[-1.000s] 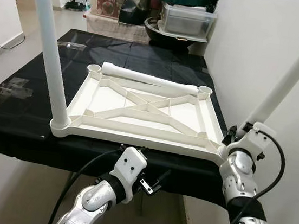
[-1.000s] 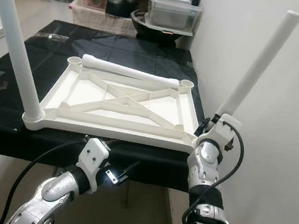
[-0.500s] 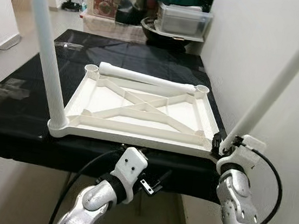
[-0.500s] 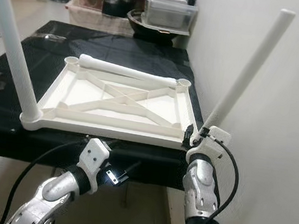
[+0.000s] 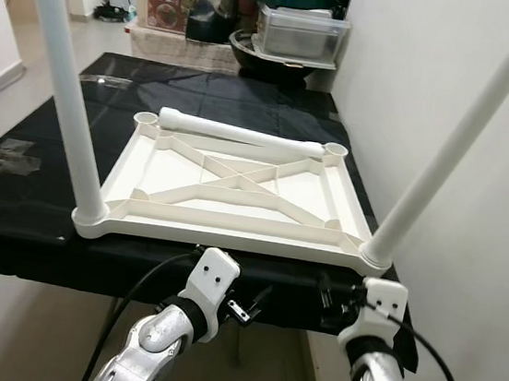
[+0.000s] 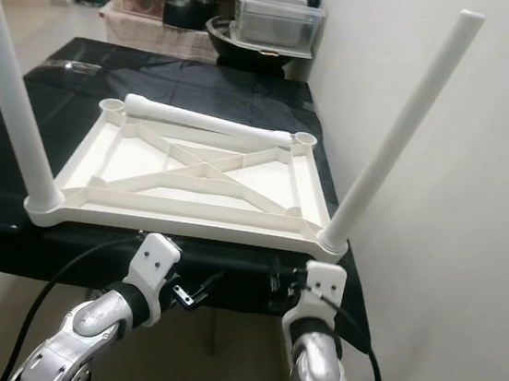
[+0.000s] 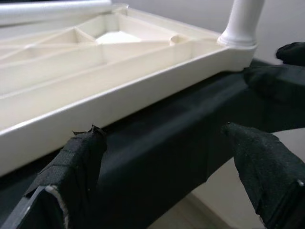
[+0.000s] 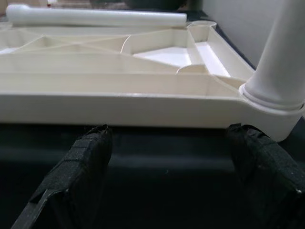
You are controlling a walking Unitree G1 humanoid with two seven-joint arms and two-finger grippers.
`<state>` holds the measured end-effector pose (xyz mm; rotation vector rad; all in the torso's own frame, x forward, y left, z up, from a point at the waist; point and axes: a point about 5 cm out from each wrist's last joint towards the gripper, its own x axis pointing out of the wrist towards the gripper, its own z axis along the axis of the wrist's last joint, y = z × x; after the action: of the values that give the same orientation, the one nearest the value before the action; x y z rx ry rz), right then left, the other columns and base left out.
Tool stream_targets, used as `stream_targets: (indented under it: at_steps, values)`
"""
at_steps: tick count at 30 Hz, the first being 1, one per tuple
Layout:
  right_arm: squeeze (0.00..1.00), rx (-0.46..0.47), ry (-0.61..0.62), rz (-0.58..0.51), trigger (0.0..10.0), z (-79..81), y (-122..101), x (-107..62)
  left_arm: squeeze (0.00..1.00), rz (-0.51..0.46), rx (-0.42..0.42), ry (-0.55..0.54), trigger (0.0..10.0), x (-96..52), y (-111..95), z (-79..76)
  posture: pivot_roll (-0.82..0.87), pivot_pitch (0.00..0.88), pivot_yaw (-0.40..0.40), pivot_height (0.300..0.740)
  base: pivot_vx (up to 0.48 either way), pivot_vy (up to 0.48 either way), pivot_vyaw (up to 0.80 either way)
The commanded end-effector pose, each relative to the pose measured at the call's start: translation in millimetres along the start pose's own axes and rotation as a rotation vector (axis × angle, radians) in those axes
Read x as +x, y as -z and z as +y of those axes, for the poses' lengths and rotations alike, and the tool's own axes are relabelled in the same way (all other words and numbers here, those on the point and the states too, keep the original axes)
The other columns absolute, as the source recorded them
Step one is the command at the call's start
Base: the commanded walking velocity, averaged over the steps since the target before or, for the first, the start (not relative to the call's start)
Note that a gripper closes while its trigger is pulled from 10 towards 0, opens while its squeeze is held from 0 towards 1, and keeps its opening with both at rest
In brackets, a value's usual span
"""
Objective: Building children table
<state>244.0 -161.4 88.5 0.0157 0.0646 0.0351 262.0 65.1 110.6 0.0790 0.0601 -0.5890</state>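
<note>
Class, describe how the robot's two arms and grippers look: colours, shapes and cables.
Both arms are silver metal with rounded joints, white block-shaped wrist housings and looping black cables. The left gripper and right gripper each have two long black fingers with a textured, fabric-like covering.

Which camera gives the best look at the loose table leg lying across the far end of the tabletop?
The left eye view: the loose leg lies in full between the two far corner sockets of the upturned tabletop. The right eye view shows it the same. The right wrist view catches it low and distant; the left wrist view only blurs it.
</note>
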Motion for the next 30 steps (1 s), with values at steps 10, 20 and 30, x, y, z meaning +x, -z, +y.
stream_targets:
  at_steps: [10, 20, 30]
  values:
    - [0.00, -0.051, 0.017, 0.021, 10.0, 2.7, -0.4, -16.2, 0.00, 0.047, -0.023, -0.018, 10.0, -0.6, 10.8, 2.1, 0.09, 0.000, -0.056, 0.740, 0.000, 0.000, 0.00]
    - [0.00, -0.026, 0.054, 0.044, 10.0, 3.4, 2.1, -16.6, 0.00, 0.049, -0.016, -0.020, 10.0, 0.2, 12.1, 2.8, 0.10, 0.000, -0.060, 0.740, 0.000, 0.179, 0.00]
    - [0.00, -0.027, 0.030, 0.021, 10.0, 7.6, -3.2, -16.8, 0.00, 0.050, -0.016, -0.018, 10.0, 1.1, 12.6, 2.8, 0.11, 0.000, -0.063, 0.740, 0.000, 0.000, 0.32]
